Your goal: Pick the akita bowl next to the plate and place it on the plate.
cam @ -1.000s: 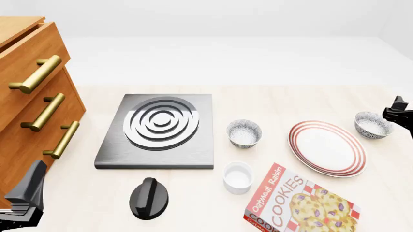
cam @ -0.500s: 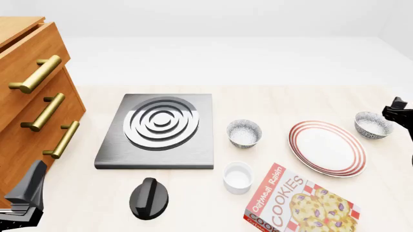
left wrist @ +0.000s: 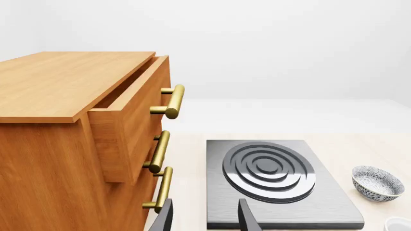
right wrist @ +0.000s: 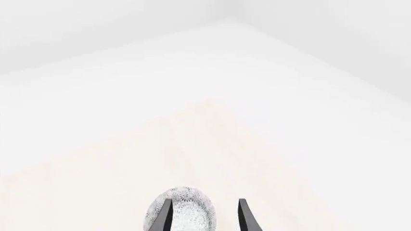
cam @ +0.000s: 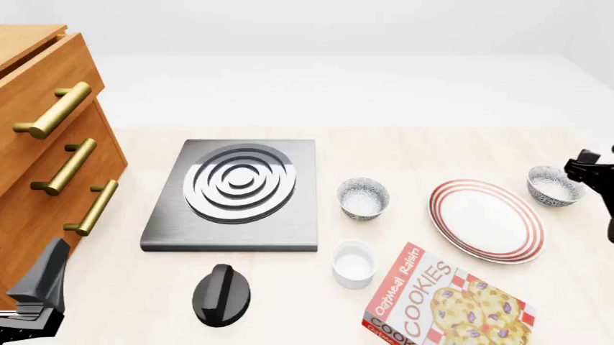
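The plate, white with red rings, lies at the table's right. One akita bowl stands just beyond the plate's right rim. A second akita bowl stands to the plate's left, a little farther from it. My right gripper hovers at the right edge, just above and beside the right bowl. In the right wrist view the gripper is open, and that bowl lies under its fingers, closer to one finger. My left gripper is open and empty at the near left.
A grey stove burner lies mid-table with a black knob in front of it. A white ramekin and a cookie box sit near the plate's front. A wooden drawer cabinet fills the left side, its top drawer ajar.
My right gripper has shifted slightly left and down toward the right bowl. Nothing else has moved.
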